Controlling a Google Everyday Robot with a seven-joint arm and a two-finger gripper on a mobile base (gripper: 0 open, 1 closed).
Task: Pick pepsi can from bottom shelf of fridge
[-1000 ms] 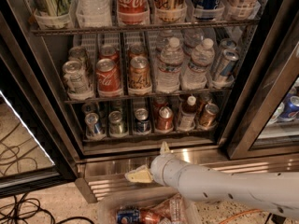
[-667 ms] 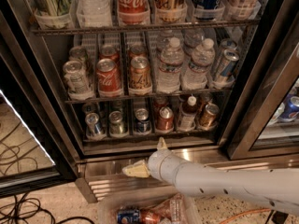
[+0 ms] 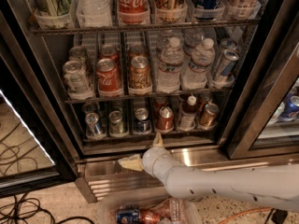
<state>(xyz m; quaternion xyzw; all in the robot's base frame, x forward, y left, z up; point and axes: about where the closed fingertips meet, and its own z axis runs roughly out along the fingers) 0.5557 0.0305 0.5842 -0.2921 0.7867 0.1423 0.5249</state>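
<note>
The pepsi can (image 3: 142, 121) is a small dark blue can with a silver top. It stands in a middle lane of the bottom shelf (image 3: 149, 136) of the fridge (image 3: 37, 101). A pale silver-blue can (image 3: 95, 125) stands two lanes to its left and a copper-red can (image 3: 165, 119) just to its right. My gripper (image 3: 143, 151) is on a white arm reaching in from the lower right. It is open and empty, just below the shelf's front edge. One finger (image 3: 158, 140) points up beneath the copper-red can, and the other (image 3: 131, 163) points left.
The ribbed steel base grille (image 3: 117, 185) lies under the gripper. A clear bin (image 3: 140, 213) of cans sits on the floor below. Cables (image 3: 23, 209) lie at the lower left. The rack above holds water bottles (image 3: 170, 66) and a coke can (image 3: 108, 76). The black door frame (image 3: 266, 106) stands at the right.
The gripper has moved slightly left, closer to the bottom shelf's front edge. The cans have not moved.
</note>
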